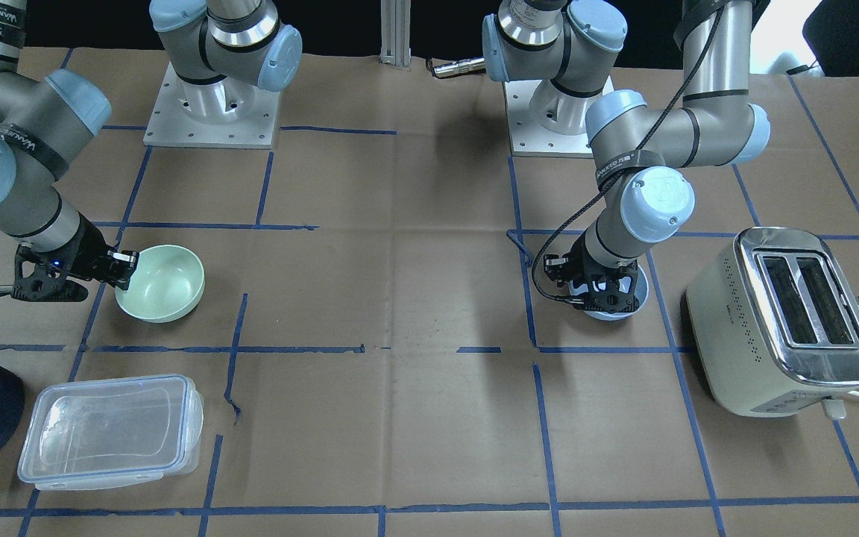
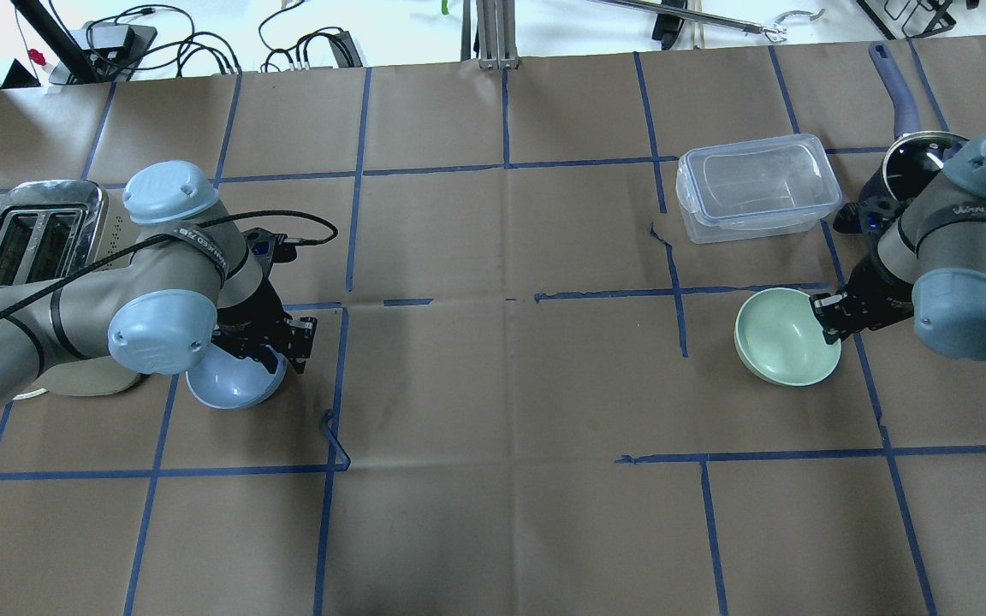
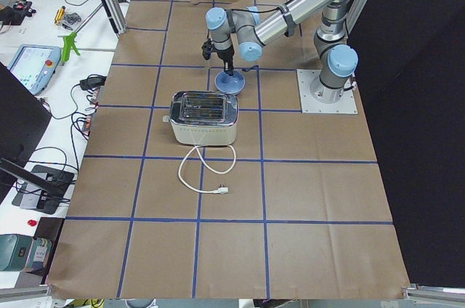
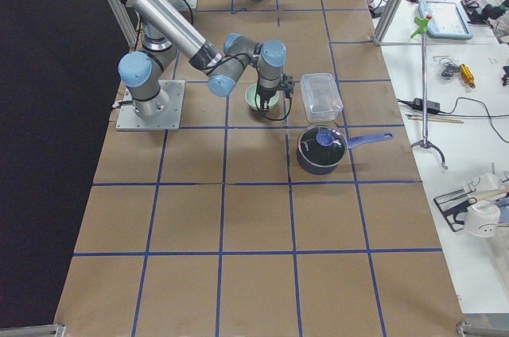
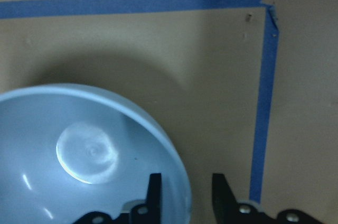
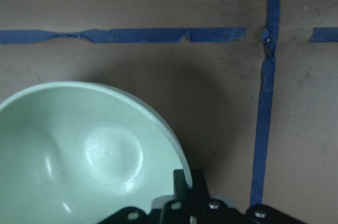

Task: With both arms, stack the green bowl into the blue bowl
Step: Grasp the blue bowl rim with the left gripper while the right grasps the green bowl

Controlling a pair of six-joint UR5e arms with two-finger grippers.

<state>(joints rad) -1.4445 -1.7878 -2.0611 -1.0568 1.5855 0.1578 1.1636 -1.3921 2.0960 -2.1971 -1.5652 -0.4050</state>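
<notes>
The green bowl (image 1: 165, 285) opens upward, perhaps tilted, rim in right gripper (image 1: 128, 267).

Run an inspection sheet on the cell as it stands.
Surface: brown paper table with blue tape grid.
Job's things: green bowl and blue bowl far apart, not stacked.
Clutter: toaster beside the blue bowl; clear lidded container and saucepan near the green bowl.
Grippers: left gripper open, straddling the blue bowl's rim; right gripper shut on the green bowl's rim.
Cables: black cable along the left arm; toaster cord loose on the table.
Surroundings: side benches with electronics and wires.
</notes>
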